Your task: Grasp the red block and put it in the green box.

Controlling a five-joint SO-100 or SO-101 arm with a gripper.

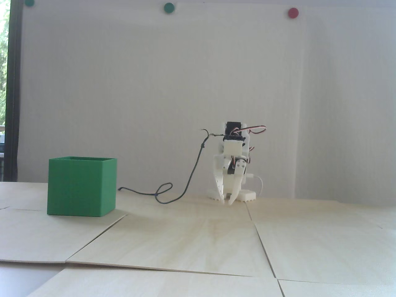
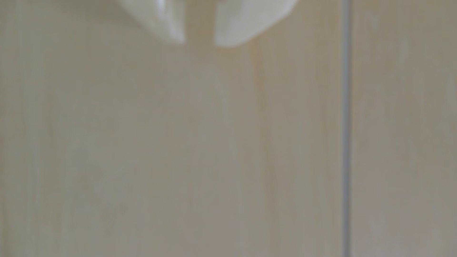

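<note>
My end effector (image 1: pixel 226 202) is parked low over the surface (image 1: pixel 198 241), tips narrowly apart, empty; can't spot the red block, maybe inside the green box (image 1: pixel 81 187).

In the blurred wrist view, the gripper (image 2: pixel 199 43) enters from the top with 2 white fingertips (image 2: pixel 170 27) slightly apart above the pale wooden table (image 2: pixel 173 148), crossed by 1 grey seam (image 2: pixel 346 148).

My fixed view is bright but soft and a bit hazy. Daylight glows in from the window (image 1: pixel 3 62) on the left edge. The green box (image 1: pixel 81 186) throws a faint shadow to its right. My wrist view is very blurry and dimmer.
</note>
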